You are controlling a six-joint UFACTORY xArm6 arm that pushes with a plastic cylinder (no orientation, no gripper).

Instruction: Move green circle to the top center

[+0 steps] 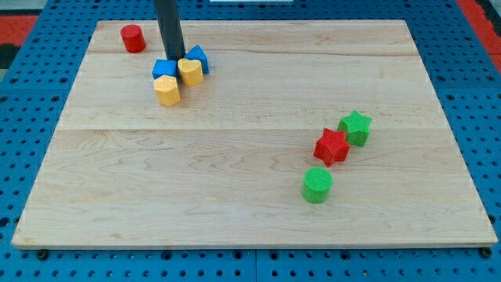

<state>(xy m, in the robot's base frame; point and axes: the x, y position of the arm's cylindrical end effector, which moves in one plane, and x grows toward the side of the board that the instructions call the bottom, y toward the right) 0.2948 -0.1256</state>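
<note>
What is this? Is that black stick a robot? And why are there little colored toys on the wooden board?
Yes, the dark stick is the end of a robot arm. It has no hand and holds nothing; it only pushes things along with my tip. There is one picture, from one camera looking down at a slant on a wooden board.

My tip is at the view's top left, among a small cluster: two blue blocks and two yellow blocks. A red cylinder stands further left.

At the lower right sit a green star, a red star and the green circle. That round green one is to be pushed to the top middle, and it is far from my tip.
</note>
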